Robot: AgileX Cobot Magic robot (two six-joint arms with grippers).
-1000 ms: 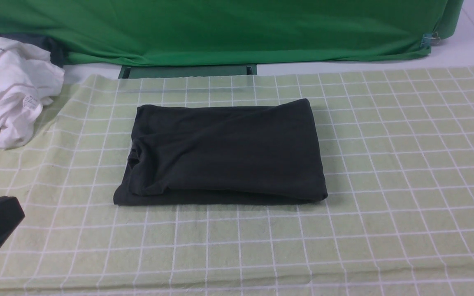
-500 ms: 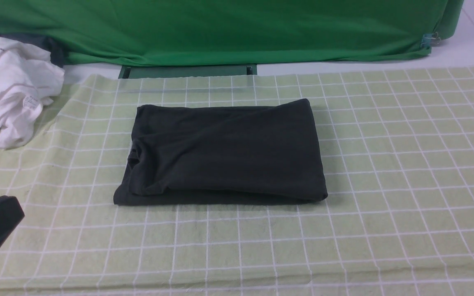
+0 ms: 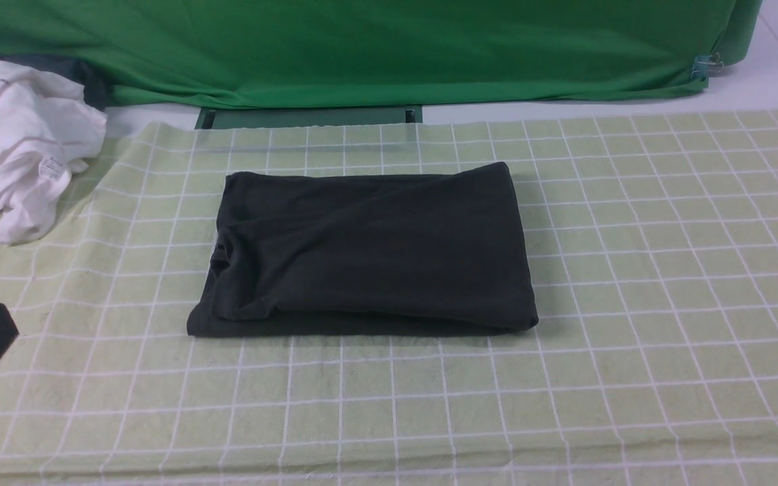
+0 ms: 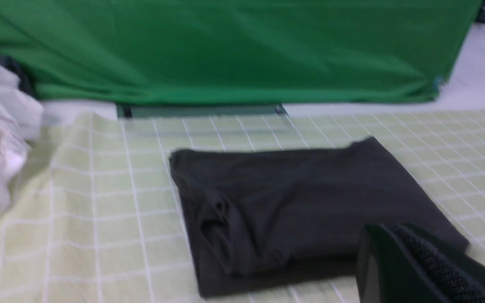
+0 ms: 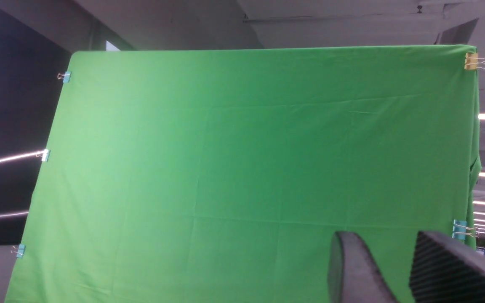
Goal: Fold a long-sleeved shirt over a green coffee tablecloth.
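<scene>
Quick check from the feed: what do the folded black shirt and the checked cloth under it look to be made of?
The long-sleeved shirt looks like soft matte knit, probably cotton jersey: it shows no sheen and its folds are rounded and limp. The green coffee tablecloth looks like a thin woven fabric, pale yellow-green with white grid lines, lying flat with light wrinkles; the exact fibre cannot be told.

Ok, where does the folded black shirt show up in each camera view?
Front view: long-sleeved shirt centre, folded flat on the checked tablecloth.
Left wrist view: shirt centre, near the end effector.
Right wrist view: not in it.
Shared landmark: green backdrop.
</scene>
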